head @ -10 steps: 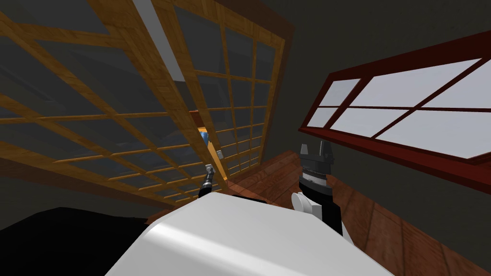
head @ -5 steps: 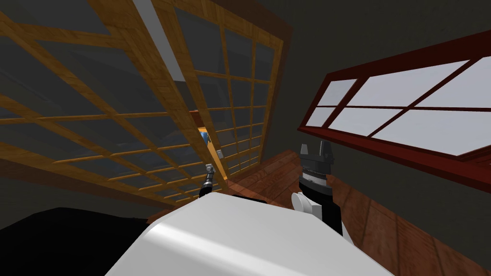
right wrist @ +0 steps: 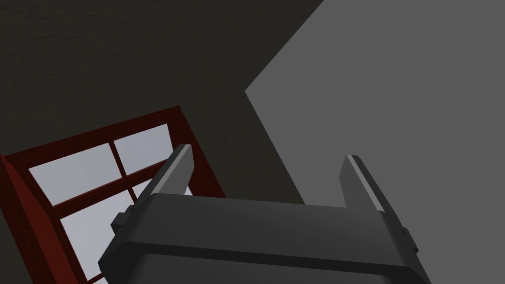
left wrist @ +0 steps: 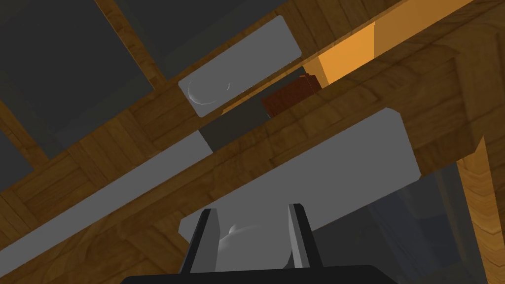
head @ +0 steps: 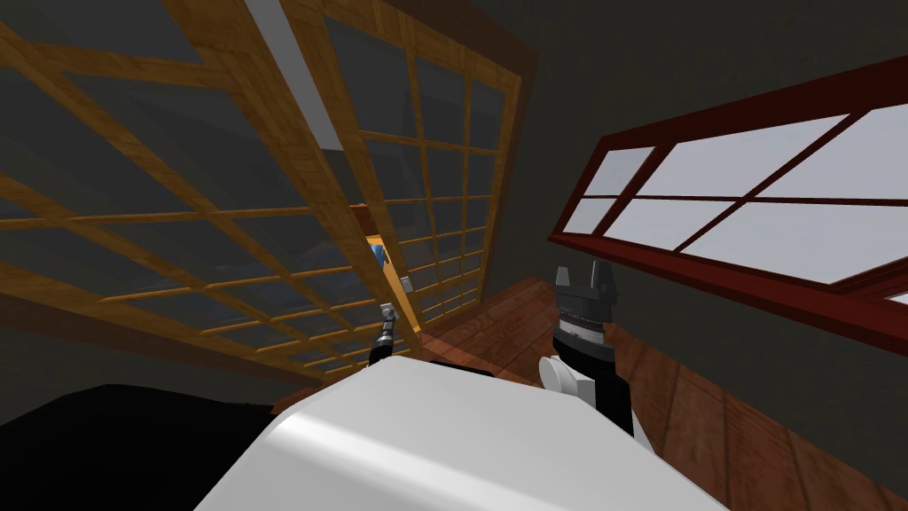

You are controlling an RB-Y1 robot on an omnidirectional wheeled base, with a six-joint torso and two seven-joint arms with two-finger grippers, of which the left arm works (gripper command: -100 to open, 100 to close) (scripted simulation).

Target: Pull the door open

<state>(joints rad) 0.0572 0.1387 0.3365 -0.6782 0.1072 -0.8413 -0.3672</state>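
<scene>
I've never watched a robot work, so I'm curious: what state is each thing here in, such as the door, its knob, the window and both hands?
Wooden lattice door with glass panes: ajar, with a narrow gap at its edge.
Round grey knob: gripped between two fingers.
Left end effector: shut on the knob.
Right end effector: open, holding nothing.
Dark red-framed window: looks shut.

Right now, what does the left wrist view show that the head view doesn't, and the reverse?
Left wrist view: the left gripper shut on a grey knob that sits on a grey plate. Head view: the right gripper, raised and open, the red-framed window and the wooden floor. Both: the left gripper at the wooden glazed door.
</scene>
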